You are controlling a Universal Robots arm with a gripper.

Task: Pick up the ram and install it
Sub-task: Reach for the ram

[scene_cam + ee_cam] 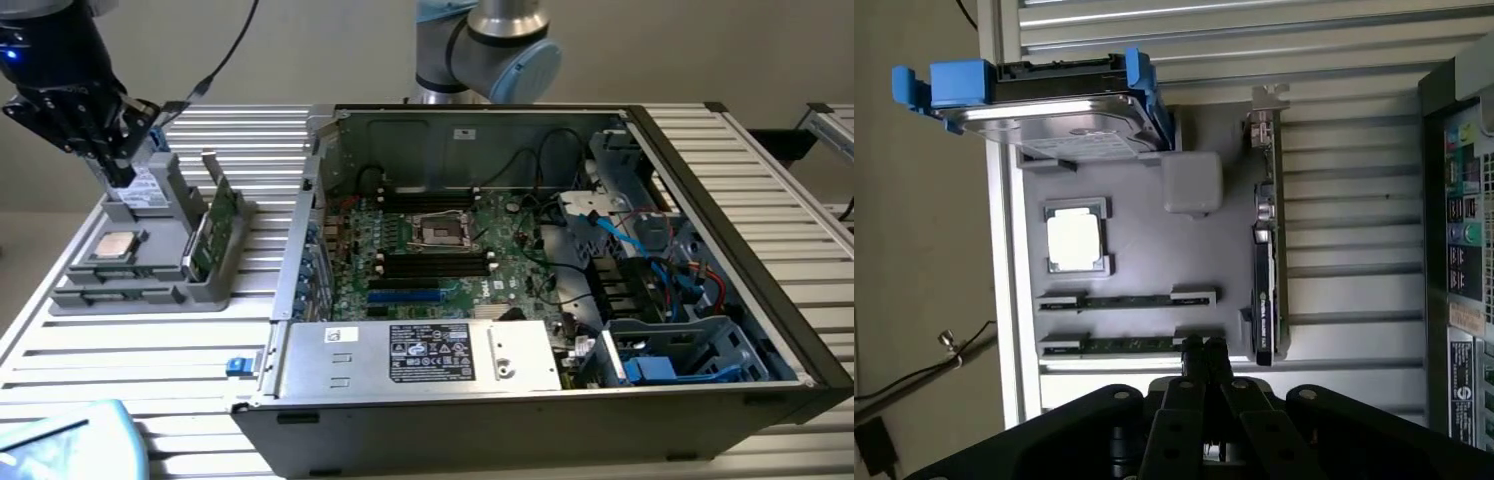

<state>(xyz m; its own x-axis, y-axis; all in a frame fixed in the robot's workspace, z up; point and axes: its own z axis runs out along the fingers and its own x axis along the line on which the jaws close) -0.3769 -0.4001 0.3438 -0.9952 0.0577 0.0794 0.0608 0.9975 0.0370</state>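
**Closed gripper hangs over parts tray**

At the left, its fingers are pressed together, gripping nothing. The ram rests in the tray's near slot, beside a second stick. Right stands the open computer case.

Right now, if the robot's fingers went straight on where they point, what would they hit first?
Most likely the ram stick nearest the fingers, held in the gray tray, though depth is unclear.
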